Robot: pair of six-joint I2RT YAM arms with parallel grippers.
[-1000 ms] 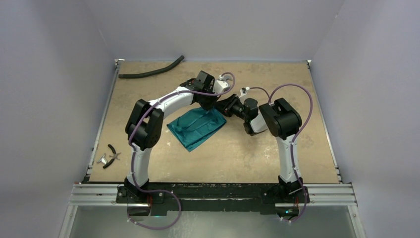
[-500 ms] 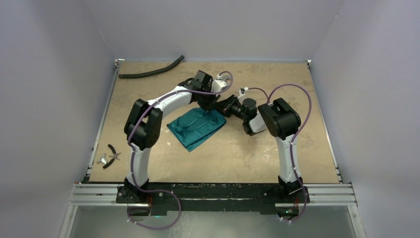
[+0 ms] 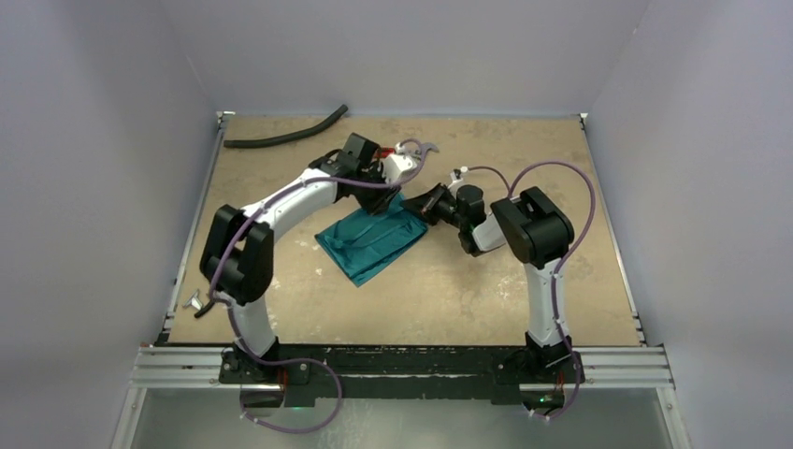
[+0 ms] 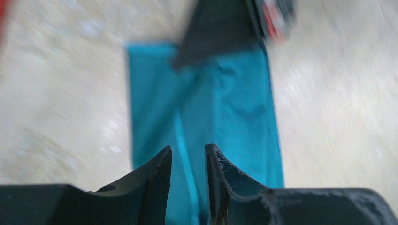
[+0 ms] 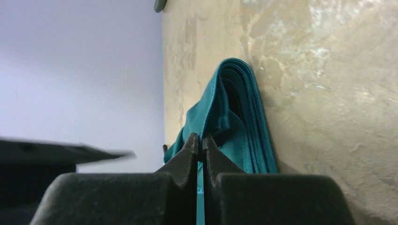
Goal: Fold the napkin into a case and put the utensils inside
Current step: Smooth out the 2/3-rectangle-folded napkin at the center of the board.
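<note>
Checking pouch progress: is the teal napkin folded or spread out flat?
Folded. The napkin lies as a compact rectangle on the table, and the right wrist view shows several stacked layers at its edge.

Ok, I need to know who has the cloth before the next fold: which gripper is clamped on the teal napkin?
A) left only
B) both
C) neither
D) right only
D: the right gripper is shut on an edge layer of the napkin, while the left gripper has its fingers apart above the cloth.
</note>
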